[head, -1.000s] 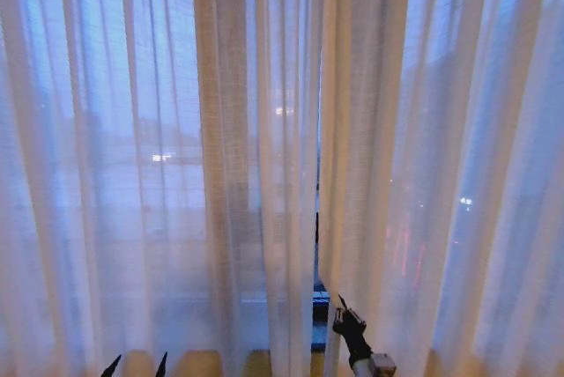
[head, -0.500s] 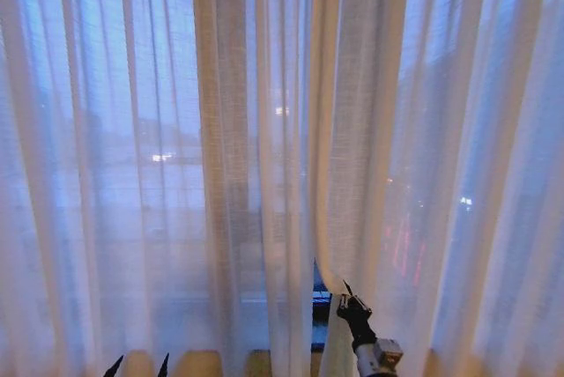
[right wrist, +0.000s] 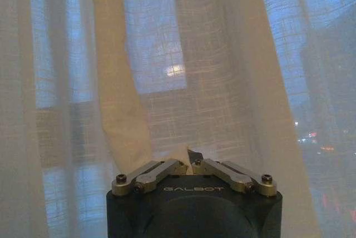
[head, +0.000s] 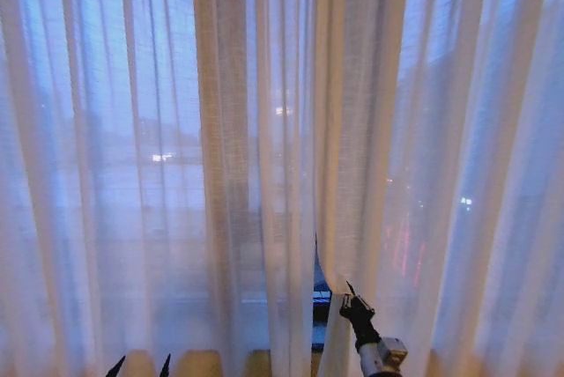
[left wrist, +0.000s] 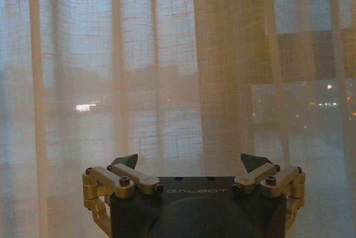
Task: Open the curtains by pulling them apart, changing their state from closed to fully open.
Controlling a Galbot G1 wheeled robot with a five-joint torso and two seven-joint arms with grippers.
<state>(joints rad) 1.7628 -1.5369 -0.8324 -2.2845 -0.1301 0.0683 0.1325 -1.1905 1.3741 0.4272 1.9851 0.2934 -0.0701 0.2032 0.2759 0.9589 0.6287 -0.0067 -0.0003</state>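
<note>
Barely started: right claw (head: pixel 350 293) is pinching the inner edge of the curtains (head: pixel 352 130) above it, left claw (head: pixel 141 363) sits spread, panels basically closed.

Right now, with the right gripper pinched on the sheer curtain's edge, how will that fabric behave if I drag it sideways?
Probably floppy: the curtain already bunches and creases where the right gripper pinches its edge. It looks thin and light, since lights outside show through the weave. Expect the lower part to follow the pull while the tall folds above lag. The left gripper is open, short of the fabric.
</note>
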